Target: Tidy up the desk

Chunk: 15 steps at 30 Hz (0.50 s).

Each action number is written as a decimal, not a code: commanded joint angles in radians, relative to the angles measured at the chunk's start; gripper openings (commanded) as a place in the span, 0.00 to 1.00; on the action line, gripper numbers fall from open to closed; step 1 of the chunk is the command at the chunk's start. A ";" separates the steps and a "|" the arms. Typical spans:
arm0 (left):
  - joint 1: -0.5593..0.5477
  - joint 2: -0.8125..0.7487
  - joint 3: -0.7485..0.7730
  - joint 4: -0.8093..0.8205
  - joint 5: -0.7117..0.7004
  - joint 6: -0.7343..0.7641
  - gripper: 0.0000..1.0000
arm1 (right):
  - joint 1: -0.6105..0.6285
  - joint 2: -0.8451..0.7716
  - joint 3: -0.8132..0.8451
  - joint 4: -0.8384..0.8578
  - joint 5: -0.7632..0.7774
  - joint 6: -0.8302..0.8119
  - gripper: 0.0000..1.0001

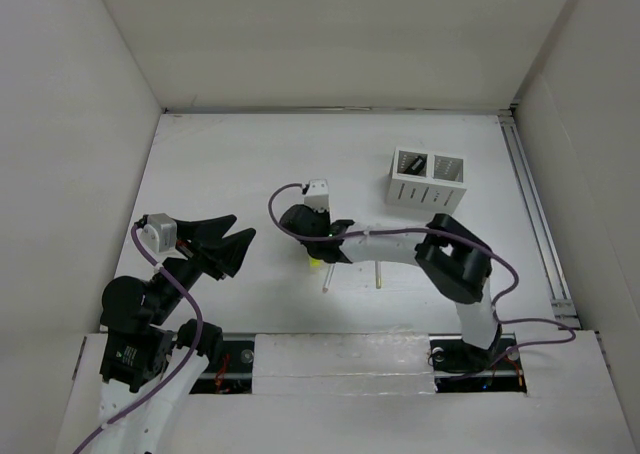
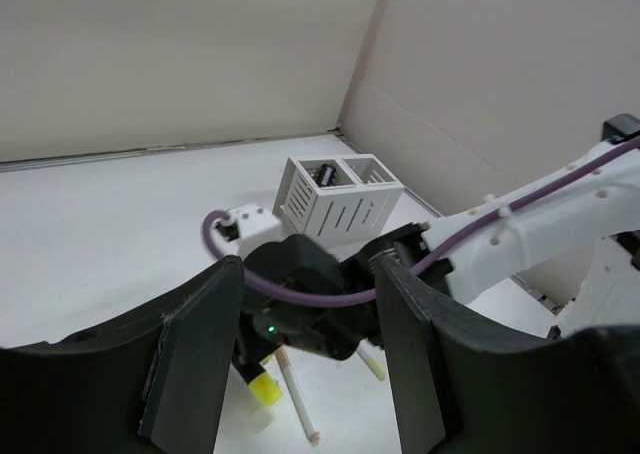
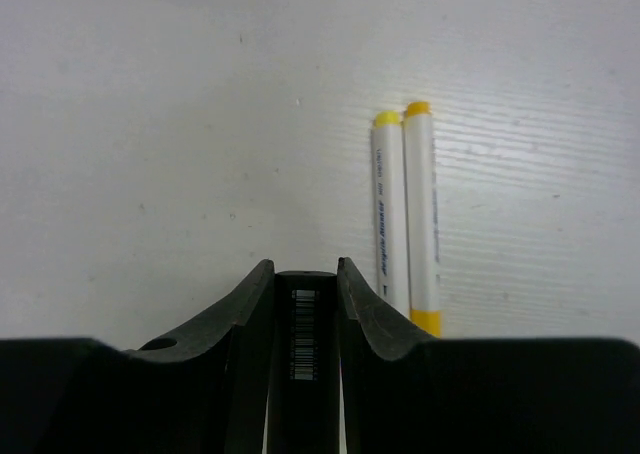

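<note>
The black barcoded pen [image 3: 305, 359] is pinched between the right gripper's [image 3: 305, 276] jaws. The adjacent white markers [image 3: 388, 214] could be scattered across the desk [image 3: 150, 124] on lifting. The left gripper [image 2: 305, 309] is held wide open, empty.

We find the pen holder [image 1: 427, 182] standing on the desk [image 1: 240, 164] toward its far right corner, with a small item [image 1: 412, 161] in its left compartment. At mid-desk a barcoded stick [image 3: 305, 339] sits between the right gripper [image 3: 303, 269] fingers, with two markers [image 3: 420, 214] touching side by side just right of it. Toward the near edge a thin stick [image 1: 326, 279] and a second stick [image 1: 378, 277] lie apart
</note>
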 commanded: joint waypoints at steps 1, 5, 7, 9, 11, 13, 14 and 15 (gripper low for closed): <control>0.004 0.006 -0.006 0.060 0.011 -0.006 0.51 | 0.000 -0.208 -0.072 0.180 0.041 0.006 0.00; 0.004 0.006 -0.004 0.060 0.012 -0.006 0.51 | -0.053 -0.348 -0.155 0.283 0.177 0.009 0.00; 0.004 0.006 -0.004 0.057 0.008 -0.006 0.51 | -0.131 -0.388 -0.186 0.344 0.241 -0.009 0.00; 0.004 0.003 -0.004 0.057 0.012 -0.005 0.51 | -0.211 -0.437 -0.209 0.365 0.249 0.005 0.00; 0.004 0.001 -0.006 0.060 0.008 -0.006 0.51 | -0.330 -0.462 -0.219 0.384 0.232 0.017 0.00; 0.004 0.006 -0.004 0.058 0.009 -0.006 0.51 | -0.404 -0.484 -0.232 0.417 0.209 0.026 0.00; 0.004 0.006 -0.006 0.058 0.015 -0.006 0.51 | -0.462 -0.485 -0.229 0.420 0.206 0.031 0.00; 0.004 0.003 -0.004 0.058 0.014 -0.006 0.51 | -0.486 -0.484 -0.221 0.437 0.209 0.032 0.00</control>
